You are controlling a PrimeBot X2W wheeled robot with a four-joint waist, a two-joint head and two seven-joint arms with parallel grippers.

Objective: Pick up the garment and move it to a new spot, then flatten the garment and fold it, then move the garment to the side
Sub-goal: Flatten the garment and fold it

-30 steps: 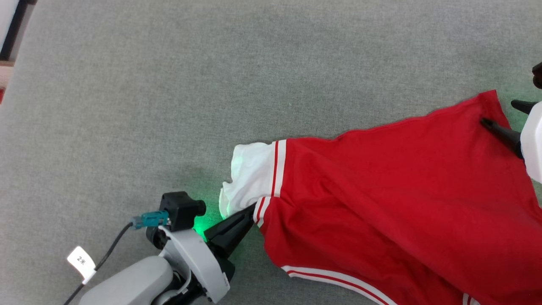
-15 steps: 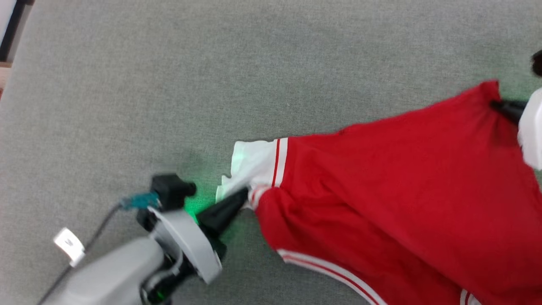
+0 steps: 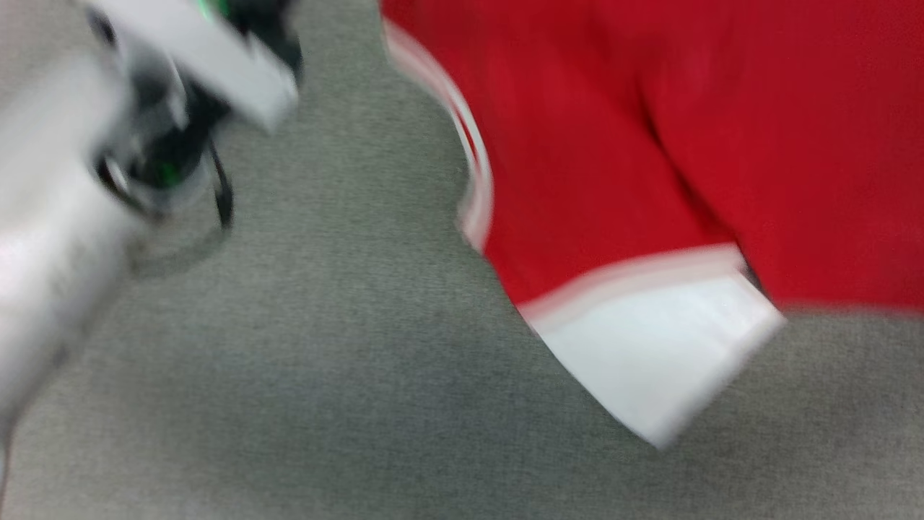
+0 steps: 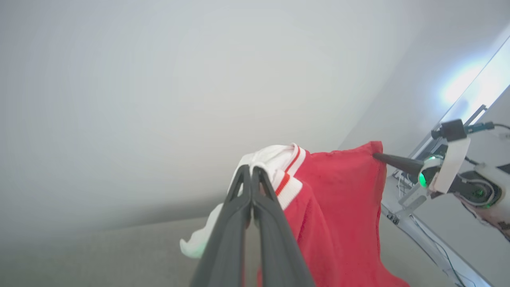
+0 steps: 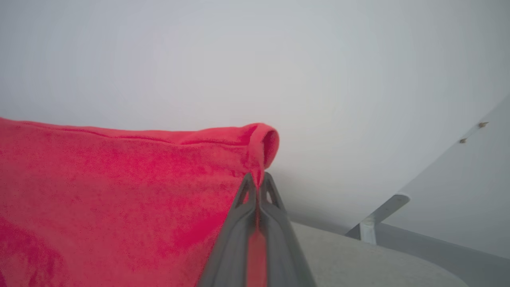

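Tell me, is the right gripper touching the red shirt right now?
Touching. The right wrist view shows the right gripper shut on a red corner of the garment, with the cloth pinched at its tips.

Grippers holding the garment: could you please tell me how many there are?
2. The left gripper is shut on the garment at a white sleeve; the right gripper is shut on a red corner.
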